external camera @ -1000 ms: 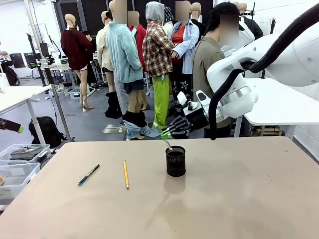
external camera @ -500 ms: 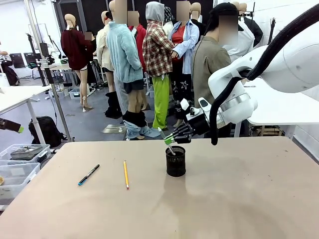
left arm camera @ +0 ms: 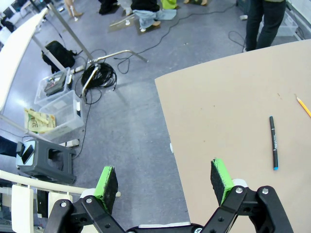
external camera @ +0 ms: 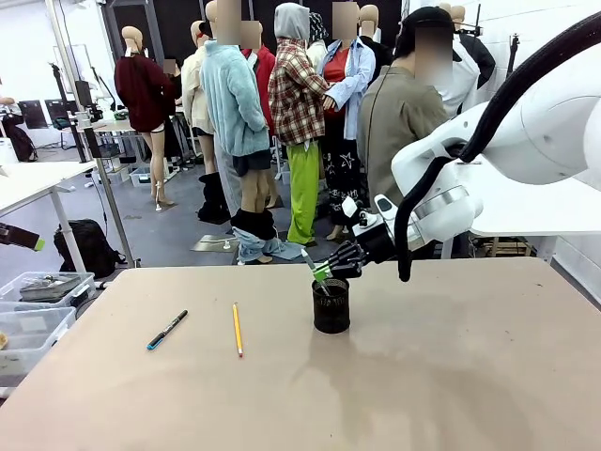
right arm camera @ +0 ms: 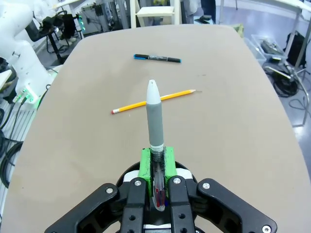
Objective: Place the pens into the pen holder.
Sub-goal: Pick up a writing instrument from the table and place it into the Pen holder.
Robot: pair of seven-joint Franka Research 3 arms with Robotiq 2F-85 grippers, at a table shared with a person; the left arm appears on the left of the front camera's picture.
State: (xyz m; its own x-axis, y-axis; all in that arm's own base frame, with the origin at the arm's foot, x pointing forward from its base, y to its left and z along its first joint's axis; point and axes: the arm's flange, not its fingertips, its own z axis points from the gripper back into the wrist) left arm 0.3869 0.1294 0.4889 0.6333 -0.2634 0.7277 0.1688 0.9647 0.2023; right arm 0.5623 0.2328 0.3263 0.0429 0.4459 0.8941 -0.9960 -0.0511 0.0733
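Observation:
My right gripper (external camera: 324, 272) hangs just above the black mesh pen holder (external camera: 331, 308), shut on the pale whitish pen (external camera: 313, 266). The pen is tilted, and its lower end dips into the holder's mouth. In the right wrist view the pale pen (right arm camera: 154, 121) stands clamped between the green pads of the right gripper (right arm camera: 158, 167). The yellow pencil (external camera: 238, 329) and the dark pen with blue ends (external camera: 167, 330) lie flat on the table's left half. My left gripper (left arm camera: 164, 179) is open over the floor beside the table's left edge, with the dark pen (left arm camera: 274, 142) farther off.
Clear plastic bins (external camera: 38, 301) and a grey stool (left arm camera: 46, 162) stand on the floor left of the tan table (external camera: 451, 376). A person (external camera: 394, 122) stands behind the far edge near the right arm. Cables (left arm camera: 99, 75) lie on the floor.
My right gripper has come down and slightly right with the pale pen, bringing the pen's lower end from above the holder into its mouth. The pencil, dark pen and left gripper have not moved.

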